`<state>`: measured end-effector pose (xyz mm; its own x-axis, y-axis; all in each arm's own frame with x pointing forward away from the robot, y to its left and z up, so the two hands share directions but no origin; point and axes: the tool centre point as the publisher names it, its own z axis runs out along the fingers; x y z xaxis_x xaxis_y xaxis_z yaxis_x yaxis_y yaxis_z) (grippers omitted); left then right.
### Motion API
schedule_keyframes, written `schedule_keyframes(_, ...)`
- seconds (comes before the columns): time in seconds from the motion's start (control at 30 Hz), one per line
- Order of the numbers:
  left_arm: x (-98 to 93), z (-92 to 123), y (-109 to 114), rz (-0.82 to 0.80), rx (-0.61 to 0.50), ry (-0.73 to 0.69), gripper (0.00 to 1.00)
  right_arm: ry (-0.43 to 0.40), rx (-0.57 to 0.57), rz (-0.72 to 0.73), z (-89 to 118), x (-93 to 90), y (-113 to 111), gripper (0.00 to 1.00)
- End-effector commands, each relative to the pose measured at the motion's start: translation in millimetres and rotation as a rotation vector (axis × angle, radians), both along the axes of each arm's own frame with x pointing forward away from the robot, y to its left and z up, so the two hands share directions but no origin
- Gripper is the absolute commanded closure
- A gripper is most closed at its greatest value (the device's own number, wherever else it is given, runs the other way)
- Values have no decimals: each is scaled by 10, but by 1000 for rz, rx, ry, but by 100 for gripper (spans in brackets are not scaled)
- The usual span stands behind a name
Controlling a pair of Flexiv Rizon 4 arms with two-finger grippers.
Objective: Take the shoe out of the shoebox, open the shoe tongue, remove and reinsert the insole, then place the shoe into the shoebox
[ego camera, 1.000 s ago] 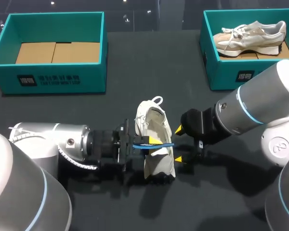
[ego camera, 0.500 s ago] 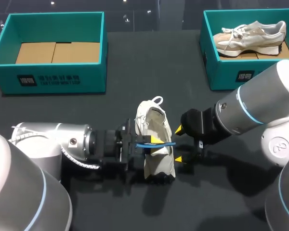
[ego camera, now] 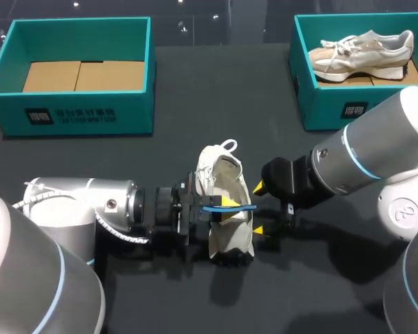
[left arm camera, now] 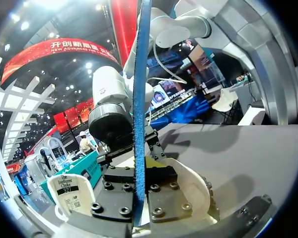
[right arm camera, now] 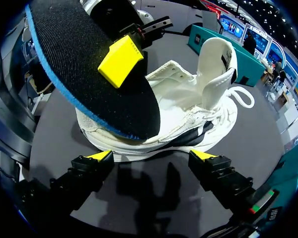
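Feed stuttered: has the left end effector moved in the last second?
Yes. The left end effector has edged slightly right, carrying the blue-edged black insole further across the stationary white fabric shoe.

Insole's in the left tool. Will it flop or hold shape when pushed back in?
Insole looks thin yet juts out flat from the left tool without sagging, so probably semi-stiff and light. Its fabric face may drag on the shoe lining.

White shoe (ego camera: pixel 230 236), black insole (right arm camera: pixel 84 79) edged blue, teal shoeboxes (ego camera: pixel 136 111)
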<state>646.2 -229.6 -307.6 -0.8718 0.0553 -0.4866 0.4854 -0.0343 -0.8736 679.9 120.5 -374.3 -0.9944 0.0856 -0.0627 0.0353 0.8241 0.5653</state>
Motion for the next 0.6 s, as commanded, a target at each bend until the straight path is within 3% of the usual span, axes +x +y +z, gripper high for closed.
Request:
schedule_keyframes(0.03, 48, -70, -49, 1, 4, 0, 100, -1, 2, 1, -3, -10, -6, 0)
schedule_keyframes(0.6, 218, -235, -40, 39, 27, 15, 100, -1, 2, 1, -3, -10, -6, 0)
